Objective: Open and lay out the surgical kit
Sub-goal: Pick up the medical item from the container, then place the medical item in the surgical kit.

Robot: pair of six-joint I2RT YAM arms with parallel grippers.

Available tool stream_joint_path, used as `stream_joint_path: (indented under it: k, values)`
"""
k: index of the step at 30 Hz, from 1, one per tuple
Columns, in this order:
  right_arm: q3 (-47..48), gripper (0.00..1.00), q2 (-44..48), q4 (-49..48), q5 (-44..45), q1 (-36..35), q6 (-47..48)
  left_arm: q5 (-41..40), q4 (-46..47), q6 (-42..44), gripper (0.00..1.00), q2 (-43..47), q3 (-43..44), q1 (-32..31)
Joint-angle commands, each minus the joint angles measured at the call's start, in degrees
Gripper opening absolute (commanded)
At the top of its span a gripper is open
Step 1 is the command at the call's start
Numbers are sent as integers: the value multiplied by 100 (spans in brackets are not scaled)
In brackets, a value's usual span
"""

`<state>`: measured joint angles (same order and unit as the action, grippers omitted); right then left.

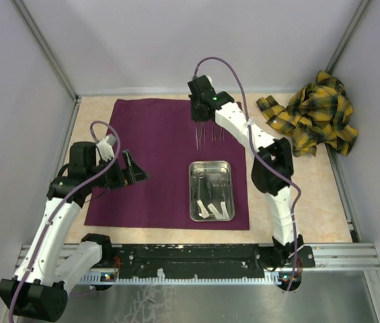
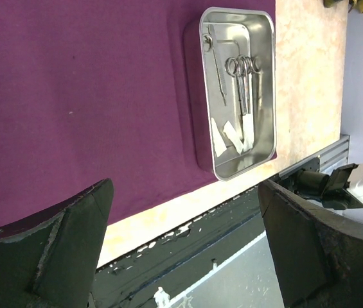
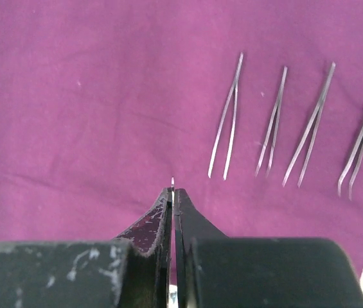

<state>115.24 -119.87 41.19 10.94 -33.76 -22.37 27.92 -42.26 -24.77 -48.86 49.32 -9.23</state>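
**A:** Where is there room to move?

**B:** The cloth [image 1: 156, 155] lies spread flat. Its near edge stops just short of the rail [image 1: 196, 254], and its far edge is near the back wall. The tray [image 1: 191, 192] sits on the cloth's near right corner, close to its right edge. The broad bare stretch is the cloth's left and middle, between the left claw [image 1: 134, 171] and the tray. A plaid rag [image 1: 314, 114] is bunched in the far right corner of the table [image 1: 304, 195], apart from the cloth.

**A:** Which way do the pieces lie?

**B:** The tray's long axis runs near to far. The scissors [image 2: 242, 80] lie along it, rings toward the far end. Their blades point to the near end, where the white pieces [image 2: 232, 136] are. Four forceps [image 3: 226, 119] lie on the far part of the cloth, side by side, apart and roughly parallel. Their joined ends point away from the right wrist camera and their open tips toward it.

**A:** And the claws?

**B:** The left claw hangs over the cloth's left side, fingers [image 2: 72, 244] spread wide. The right claw [image 3: 172, 192] is over the far cloth, left of the forceps row in its own view. Its fingers are pressed together on a thin metal sliver [image 3: 171, 182] whose tip pokes out. I cannot tell what that sliver is.
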Motion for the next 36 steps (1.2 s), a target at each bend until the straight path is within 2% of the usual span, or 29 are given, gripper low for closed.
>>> stream_joint_path:
  k: [1, 6, 16, 36]
  values:
    - [1365, 0, -807, 400, 49, 56, -179, 261, 239, -50, 100, 48, -93, 18]
    - [2387, 0, -1574, 474, 81, 108, -398, 329, 236, -26, 100, 42, -130, 18]
    - [2390, 0, -2151, -270, 63, 282, -711, 430, 321, -19, 100, -55, -255, 18]
    - [2611, 0, -2731, -929, -311, 571, -651, 311, 516, -19, 100, -350, -400, 18]
